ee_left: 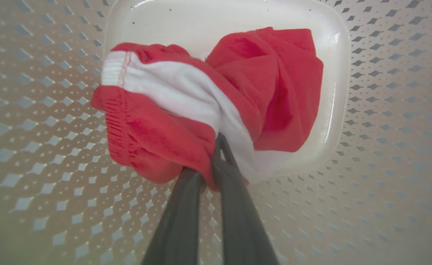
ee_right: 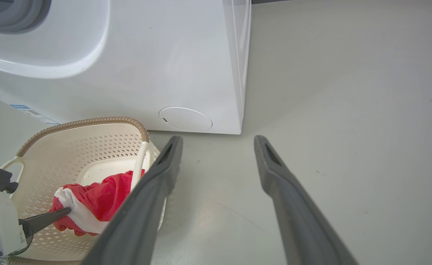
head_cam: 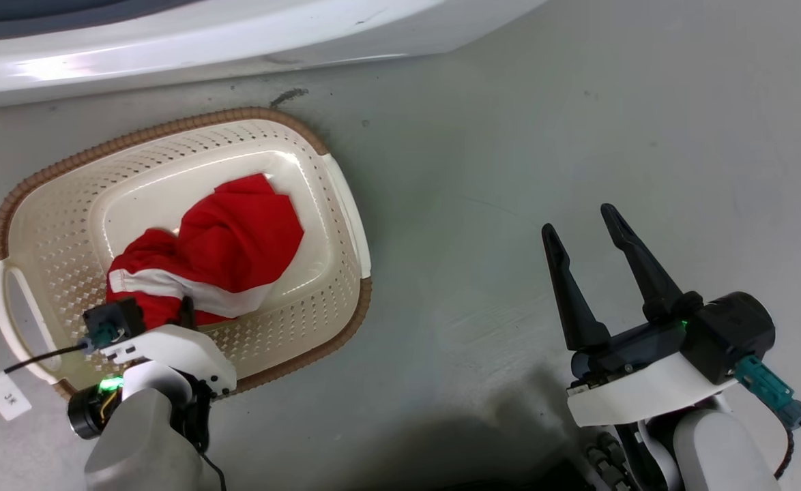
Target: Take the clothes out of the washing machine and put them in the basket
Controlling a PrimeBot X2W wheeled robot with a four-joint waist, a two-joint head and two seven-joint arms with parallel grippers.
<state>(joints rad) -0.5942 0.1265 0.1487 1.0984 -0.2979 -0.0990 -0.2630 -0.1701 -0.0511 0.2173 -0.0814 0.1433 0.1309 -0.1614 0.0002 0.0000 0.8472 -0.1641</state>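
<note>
The red clothes with a wide white band lie bunched inside the cream basket on the floor. My left gripper reaches down into the basket and is shut on the clothes at the white band. The same grip shows in the right wrist view, where the left gripper pinches the clothes in the basket. Over bare floor to the right of the basket, my right gripper stands open and holds nothing. The white washing machine rises just behind the basket.
The washing machine's white front runs along the top of the head view. Grey floor spreads to the right of the basket. A cable with a small white tag hangs by my left wrist.
</note>
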